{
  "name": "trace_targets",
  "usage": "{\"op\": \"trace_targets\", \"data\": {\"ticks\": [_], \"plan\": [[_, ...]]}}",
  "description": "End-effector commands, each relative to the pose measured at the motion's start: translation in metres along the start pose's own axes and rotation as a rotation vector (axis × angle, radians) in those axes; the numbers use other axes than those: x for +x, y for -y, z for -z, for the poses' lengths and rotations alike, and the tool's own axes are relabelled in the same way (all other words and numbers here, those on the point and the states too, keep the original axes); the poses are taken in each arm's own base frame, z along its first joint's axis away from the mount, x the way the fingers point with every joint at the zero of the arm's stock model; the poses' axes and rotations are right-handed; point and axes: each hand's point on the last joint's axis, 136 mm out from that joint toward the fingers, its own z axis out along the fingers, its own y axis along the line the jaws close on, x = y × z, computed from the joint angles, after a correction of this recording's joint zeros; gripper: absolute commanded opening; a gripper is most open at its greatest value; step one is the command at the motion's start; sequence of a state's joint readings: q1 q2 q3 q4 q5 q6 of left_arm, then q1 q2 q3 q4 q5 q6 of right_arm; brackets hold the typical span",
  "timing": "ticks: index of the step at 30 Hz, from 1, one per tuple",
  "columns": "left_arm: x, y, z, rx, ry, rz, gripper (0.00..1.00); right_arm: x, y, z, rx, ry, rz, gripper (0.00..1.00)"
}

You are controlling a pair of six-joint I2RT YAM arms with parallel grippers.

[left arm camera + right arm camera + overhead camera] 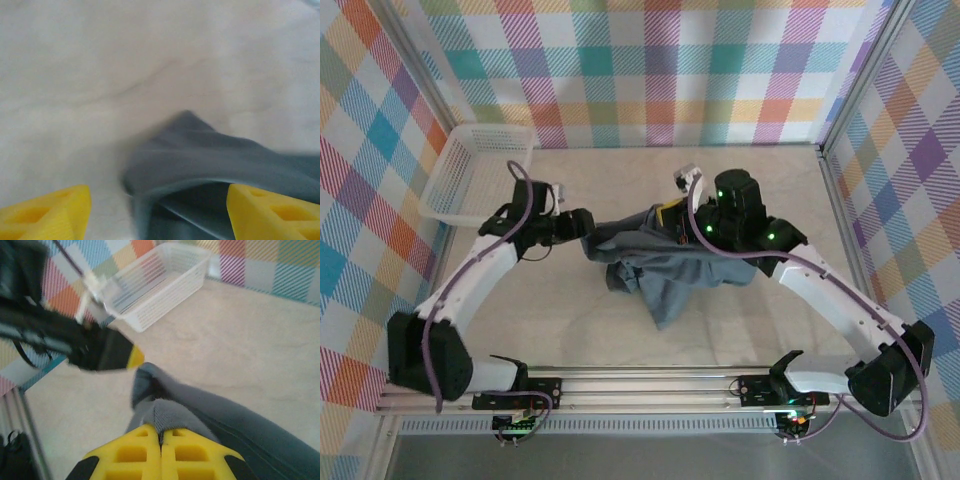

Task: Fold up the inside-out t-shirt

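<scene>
The slate blue-grey soft cloth t-shirt (660, 265) sits bunched between my two grippers, most of it trailing beneath the right one. My right gripper (161, 440) is pinched tight on a ridge of it. My left gripper (160, 210) stands wide, with a loose fold between its fingers. Closing there could catch several layers, I reckon, and pulling apart would then twist the bundle.

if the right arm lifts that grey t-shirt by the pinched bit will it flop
Likely floppy: the t-shirt lies crumpled in soft folds, so it would probably drape and hang. Probably light: the right pincer grips just a small bunched fold. Pushed, it would likely wrinkle, not slide whole.
</scene>
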State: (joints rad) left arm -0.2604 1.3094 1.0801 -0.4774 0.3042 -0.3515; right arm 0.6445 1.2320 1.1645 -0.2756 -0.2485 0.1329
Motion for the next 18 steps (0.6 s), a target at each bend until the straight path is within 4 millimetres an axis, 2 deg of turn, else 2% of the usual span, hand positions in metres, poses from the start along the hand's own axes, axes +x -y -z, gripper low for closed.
{"op": "trace_targets", "data": {"ticks": [1, 3, 5, 8, 11, 13, 15, 18], "plan": [[0.004, 0.089, 0.022, 0.295, -0.014, -0.292, 0.88, 0.016, -0.018, -0.006, -0.137, 0.016, 0.027, 0.0], [0.018, 0.117, 0.018, 0.331, -0.065, -0.429, 0.99, 0.02, -0.023, -0.005, -0.177, 0.028, 0.043, 0.0], [0.024, 0.135, 0.005, 0.392, -0.129, -0.483, 1.0, 0.02, -0.029, -0.004, -0.212, 0.043, 0.063, 0.0], [0.033, 0.134, -0.033, 0.409, -0.235, -0.455, 1.0, 0.019, -0.038, 0.001, -0.261, 0.049, 0.099, 0.0], [0.068, 0.138, -0.062, 0.441, -0.4, -0.48, 1.0, 0.037, -0.044, 0.007, -0.295, -0.006, 0.121, 0.0], [0.094, 0.129, -0.079, 0.374, -0.478, -0.516, 1.0, 0.057, -0.047, 0.011, -0.317, -0.067, 0.095, 0.0], [0.111, 0.103, -0.103, 0.241, -0.531, -0.512, 1.0, 0.084, -0.057, 0.018, -0.381, -0.125, 0.042, 0.0], [0.122, 0.058, -0.132, 0.048, -0.535, -0.481, 0.98, 0.107, -0.076, 0.036, -0.448, -0.149, 0.004, 0.0]]}}
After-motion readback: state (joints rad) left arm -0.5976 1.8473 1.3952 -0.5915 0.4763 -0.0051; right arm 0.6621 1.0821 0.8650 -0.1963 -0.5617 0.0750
